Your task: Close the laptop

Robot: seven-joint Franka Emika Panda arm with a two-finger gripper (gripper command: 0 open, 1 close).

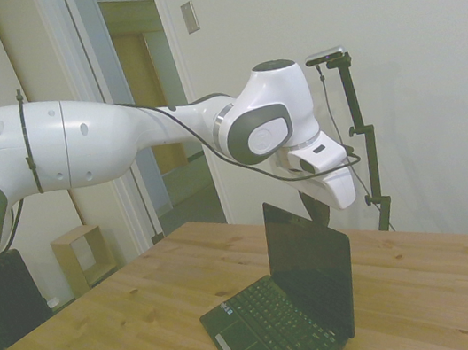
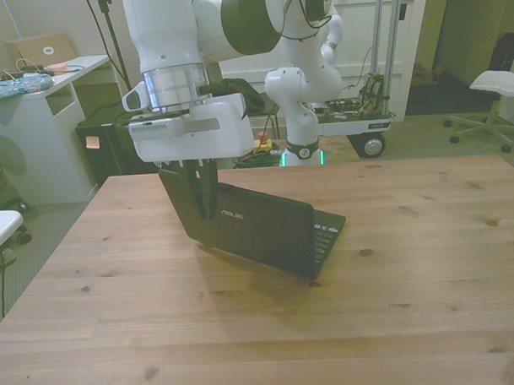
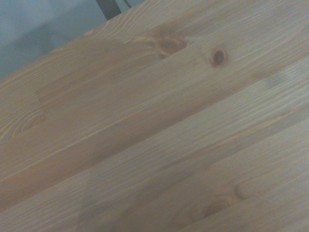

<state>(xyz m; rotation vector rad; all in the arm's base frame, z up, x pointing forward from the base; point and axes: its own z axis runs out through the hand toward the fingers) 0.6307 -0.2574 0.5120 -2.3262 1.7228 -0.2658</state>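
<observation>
The small black laptop (image 1: 309, 272) stands open near the middle of the wooden table (image 1: 125, 328), its dark screen upright and its keyboard flat. In the front view its glossy lid (image 2: 260, 230) with a small logo faces the camera. My gripper (image 2: 204, 213) hangs just outside the lid, at the upper corner on the front view's left, fingers together and holding nothing. In the side view the gripper (image 1: 316, 209) shows as a dark tip behind the screen's top edge. The wrist view holds table planks (image 3: 154, 121) and some floor past the table's edge; the laptop is out of it.
Bare wood of the table (image 2: 395, 281) stretches all round the laptop. Off the table are a white desk (image 2: 35, 124) at the front view's left, a wheeled cart (image 2: 356, 121) behind, and a chair (image 2: 490, 91) at the right.
</observation>
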